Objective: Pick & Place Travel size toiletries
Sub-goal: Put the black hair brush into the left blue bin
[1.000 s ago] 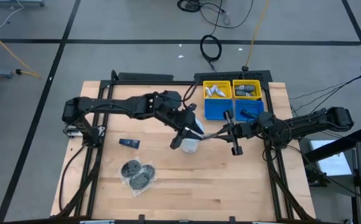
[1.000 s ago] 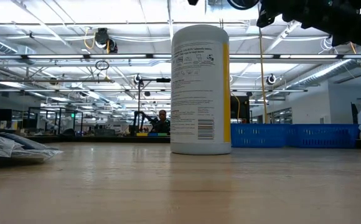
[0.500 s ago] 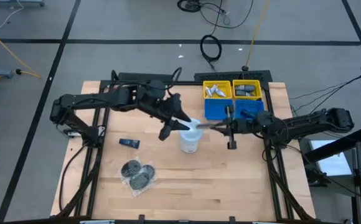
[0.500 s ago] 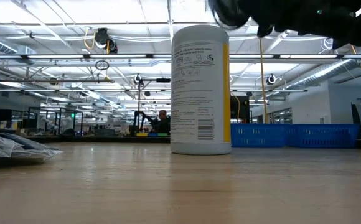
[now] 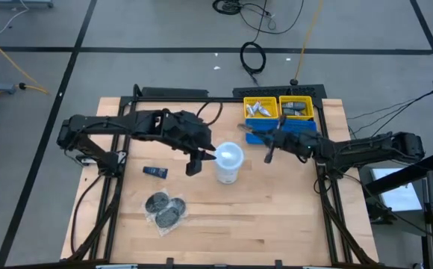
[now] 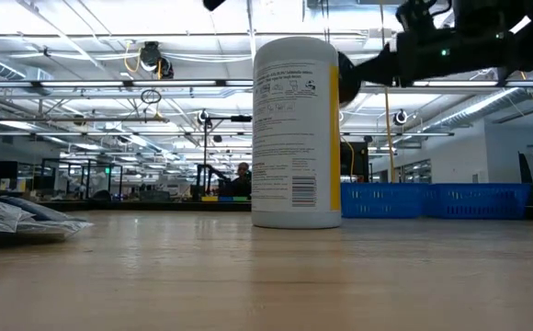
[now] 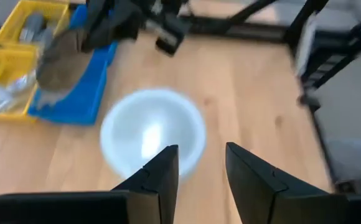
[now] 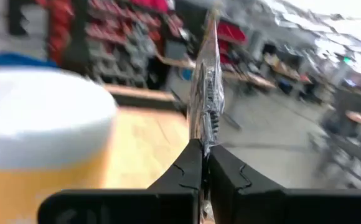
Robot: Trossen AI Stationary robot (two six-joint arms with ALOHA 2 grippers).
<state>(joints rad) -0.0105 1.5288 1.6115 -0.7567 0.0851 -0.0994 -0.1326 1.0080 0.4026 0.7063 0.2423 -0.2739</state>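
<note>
The right gripper [image 5: 270, 147] sits right of centre in the overhead frame, its fingers pressed together on a clear-wrapped disc [image 8: 206, 93] that stands up from the tips, pinched only by the edge of its wrapper. Just past it, toward the upper right, is the blue bin [image 5: 257, 134], with two yellow bins [image 5: 263, 110] beyond. The left gripper [image 5: 195, 164] hovers left of centre beside the white tub [image 5: 229, 162], fingers apart and holding nothing. More wrapped discs [image 5: 165, 208] lie lower left on the table [image 5: 276, 224], with a small dark bottle [image 5: 154, 172] above them.

The grip is thin (wrapper only), so a quick swing could shake the disc loose short of the bin. The tub is close, and either arm could knock it over.
</note>
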